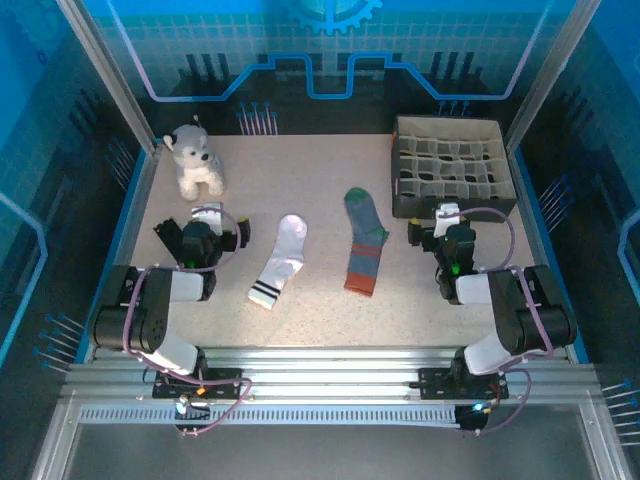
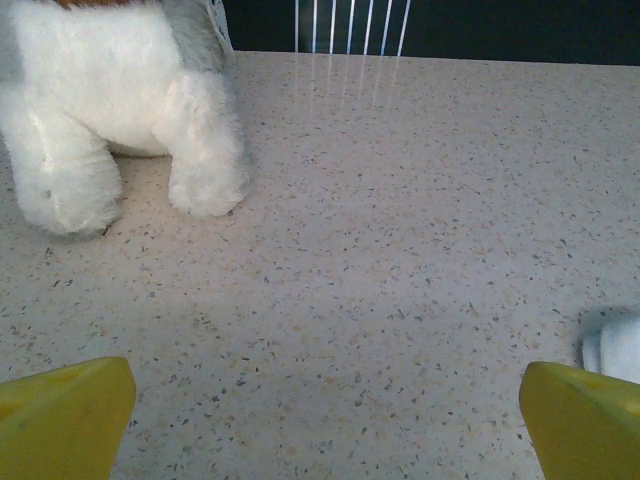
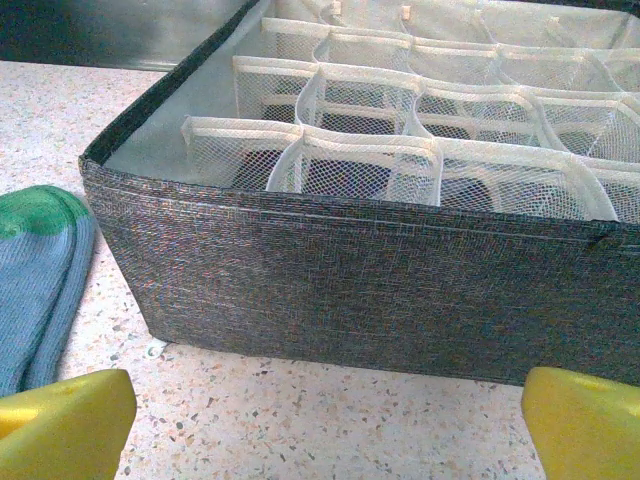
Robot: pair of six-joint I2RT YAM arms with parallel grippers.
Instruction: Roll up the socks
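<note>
White cotton with dark stripes at the cuff: the white sock (image 1: 280,262) lies flat on the speckled table (image 1: 320,175), left of centre, cuff toward the arms. The teal sock (image 1: 364,240) lies flat just to its right, apart from it, with its orange cuff nearest the arms and its toe pointing to the back of the table. Neither sock is rolled or lifted.

The left gripper (image 1: 207,218) rests low over the table to the left of the white sock, jaws spread wide and empty. Its wrist view faces the plush dog (image 2: 110,110), with an edge of white fabric at the far right. The right gripper (image 1: 447,218) is likewise wide apart and holding nothing, and it faces the box's grey wall at close range.

Risks noted, as judgement:
- Both socks are thin and flat on a hard surface, so fingers coming down may skid over the fabric or pinch a single layer, which would give a loose roll.
- The socks are separate. Rolled without being laid together first, they would probably come apart.
- The right gripper is near the box, and swinging it toward the teal toe could strike or shove the wall.
- The left arm works near the dog, so a wide sweep could knock it over.
- A roll let go without a tuck would likely spring open.
</note>
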